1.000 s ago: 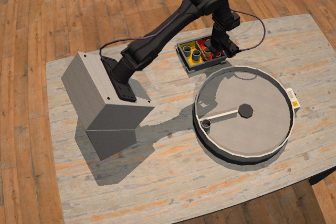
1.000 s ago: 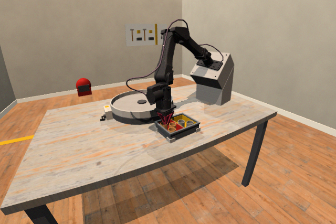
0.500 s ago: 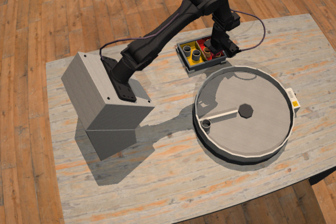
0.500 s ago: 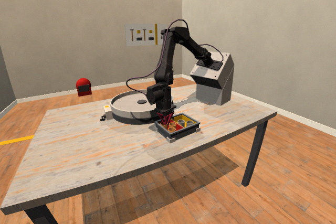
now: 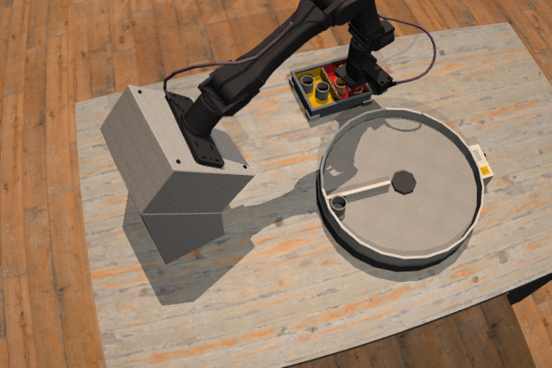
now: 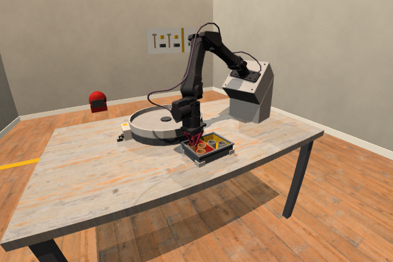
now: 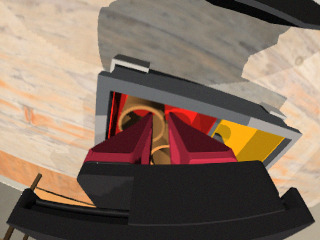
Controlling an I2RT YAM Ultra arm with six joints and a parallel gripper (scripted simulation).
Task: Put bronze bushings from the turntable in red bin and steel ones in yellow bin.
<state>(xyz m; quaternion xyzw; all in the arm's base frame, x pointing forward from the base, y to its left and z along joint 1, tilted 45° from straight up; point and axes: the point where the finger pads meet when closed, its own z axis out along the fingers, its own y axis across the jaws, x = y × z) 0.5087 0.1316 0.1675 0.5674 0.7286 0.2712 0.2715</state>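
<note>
My gripper (image 5: 355, 84) hangs fingers-down inside the red bin of the two-part tray. In the wrist view its red fingers stand slightly apart astride the wall of a bronze bushing (image 7: 138, 118) that rests in the red bin; they are open and do not clamp it. More bronze bushings (image 6: 201, 148) stand in the red bin. Two steel bushings (image 5: 314, 86) stand in the yellow bin (image 5: 313, 92). One steel bushing (image 5: 340, 202) stands on the turntable (image 5: 401, 185) at its left rim, beside the white radial bar.
The tray sits just behind the turntable's rim. The grey pedestal (image 5: 165, 150) of the arm stands at the table's left. A small white control box (image 5: 482, 164) is fixed on the turntable's right side.
</note>
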